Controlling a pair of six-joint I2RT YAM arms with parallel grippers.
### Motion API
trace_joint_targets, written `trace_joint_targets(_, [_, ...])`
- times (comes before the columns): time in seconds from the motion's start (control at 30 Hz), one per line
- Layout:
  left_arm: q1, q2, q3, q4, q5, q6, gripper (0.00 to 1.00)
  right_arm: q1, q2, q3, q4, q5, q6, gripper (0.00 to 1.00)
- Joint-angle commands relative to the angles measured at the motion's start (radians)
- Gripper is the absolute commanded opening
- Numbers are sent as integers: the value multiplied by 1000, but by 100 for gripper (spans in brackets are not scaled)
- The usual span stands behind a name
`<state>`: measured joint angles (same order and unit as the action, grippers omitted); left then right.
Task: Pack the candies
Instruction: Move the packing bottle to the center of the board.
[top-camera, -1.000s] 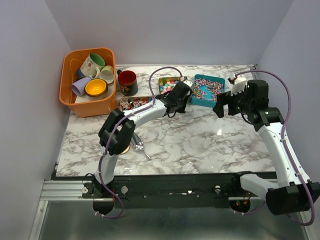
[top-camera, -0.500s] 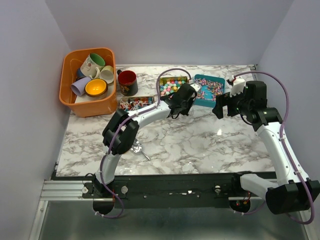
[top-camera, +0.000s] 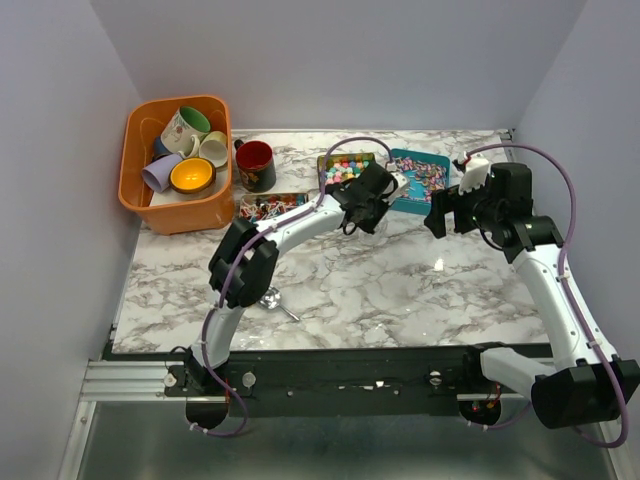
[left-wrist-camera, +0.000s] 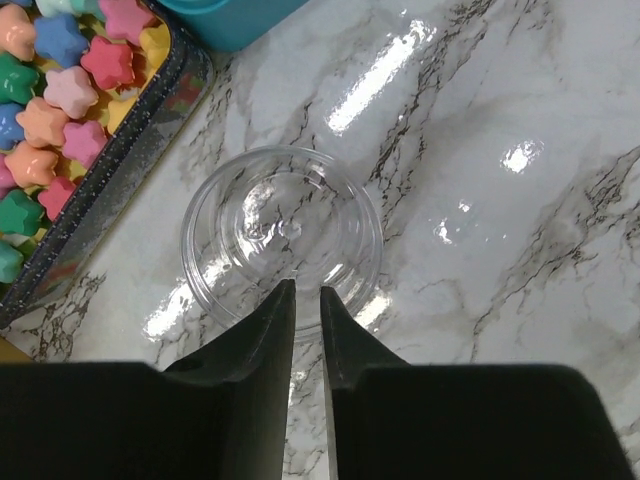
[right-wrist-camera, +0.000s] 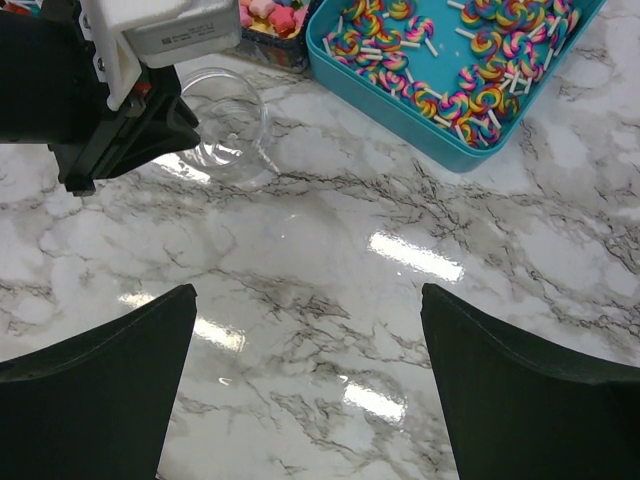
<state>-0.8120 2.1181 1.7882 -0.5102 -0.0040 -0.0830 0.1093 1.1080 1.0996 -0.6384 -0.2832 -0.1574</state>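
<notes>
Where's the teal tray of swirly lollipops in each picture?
Top external: teal rectangular lollipop tray, far side, right of centre.
Left wrist: just the tray's corner, top edge.
Right wrist: the tray fills the upper right.
Shared landmark: colourful star-shaped candies right beside it.

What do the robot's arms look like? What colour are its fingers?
The left arm and the right arm are white tubes with chunky black joints. A thin purple cable loops along each. The fingers are plain black and flat, tapering to blunt tips.
</notes>
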Motion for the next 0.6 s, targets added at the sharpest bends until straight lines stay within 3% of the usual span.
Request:
trace_joint_targets(0.0, [-1,25,33,-65,48,77,24,-7,-17,-10,20,-20,-7,100])
trace_joint_targets(0.07, [-3,49,69,-96,52,115,7,-5,-19,-18,23,-19,-4,100])
trace_joint_targets(0.13, [-1,65,92,-129,59,130,0,-5,-20,-24,26,-22,-2,100])
trace_joint_targets(0.57, [2,72,69,-189,171,169,0,-7,-39,-41,20,-31,-4,100])
